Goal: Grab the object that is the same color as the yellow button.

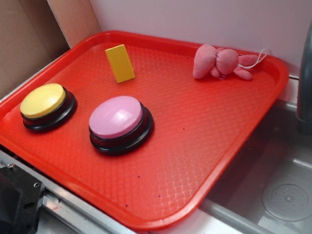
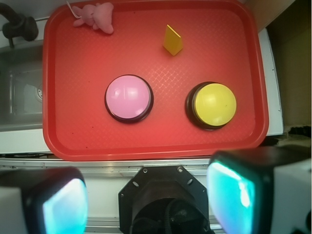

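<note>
In the wrist view the end effector (image 2: pixel 146 195) shows only as two blurred fingers (image 2: pixel 63 204) cut off by the lower edge (tips unseen). The faucet (image 1: pixel 310 73) is cropped at the exterior view's right edge, and the sink (image 1: pixel 281 193) runs off the bottom.

Red tray (image 2: pixel 63 136) fills upper view, seen from above. Yellow block (image 2: pixel 172 40) stands upright near tray's far edge. Yellow button (image 2: pixel 213 105) on black base toward right, pink button (image 2: pixel 128 98) on black base left of it, the two apart. Pink plush toy (image 2: pixel 95 16) in far left corner. Sink (image 2: pixel 19 92) with dark faucet (image 2: pixel 17 25) beyond tray's left edge. Claw (image 2: pixel 148 192) at bottom, spread wide, both fingers (image 2: pixel 231 192) blurred, well short of tray.
</note>
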You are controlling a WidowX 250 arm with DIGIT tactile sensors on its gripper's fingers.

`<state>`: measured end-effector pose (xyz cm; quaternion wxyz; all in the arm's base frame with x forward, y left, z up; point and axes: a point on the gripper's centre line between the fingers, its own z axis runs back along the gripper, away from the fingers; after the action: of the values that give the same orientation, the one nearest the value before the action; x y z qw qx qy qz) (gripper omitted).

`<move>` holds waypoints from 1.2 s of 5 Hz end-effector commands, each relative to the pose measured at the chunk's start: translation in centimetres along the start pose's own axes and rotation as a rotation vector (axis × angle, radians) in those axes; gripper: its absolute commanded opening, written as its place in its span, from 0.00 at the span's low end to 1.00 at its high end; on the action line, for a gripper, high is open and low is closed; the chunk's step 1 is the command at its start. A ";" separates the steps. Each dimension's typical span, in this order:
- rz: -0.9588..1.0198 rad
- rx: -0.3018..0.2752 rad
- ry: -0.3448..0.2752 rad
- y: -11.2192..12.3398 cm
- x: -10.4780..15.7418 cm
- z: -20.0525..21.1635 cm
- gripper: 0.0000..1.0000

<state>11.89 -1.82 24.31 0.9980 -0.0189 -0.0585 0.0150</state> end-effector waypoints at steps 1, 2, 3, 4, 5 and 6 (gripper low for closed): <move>0.000 0.000 0.000 0.0 0.0 0.0 1.00; -0.008 0.040 -0.006 1.1 2.2 -1.7 1.00; -0.042 0.068 -0.021 2.2 4.4 -3.4 1.00; -0.125 0.090 -0.043 3.7 7.4 -5.9 1.00; -0.175 0.112 -0.081 5.1 10.3 -8.7 1.00; -0.218 0.120 -0.139 6.1 12.7 -11.6 1.00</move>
<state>24.99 3.97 12.87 0.9890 0.0413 -0.1059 -0.0947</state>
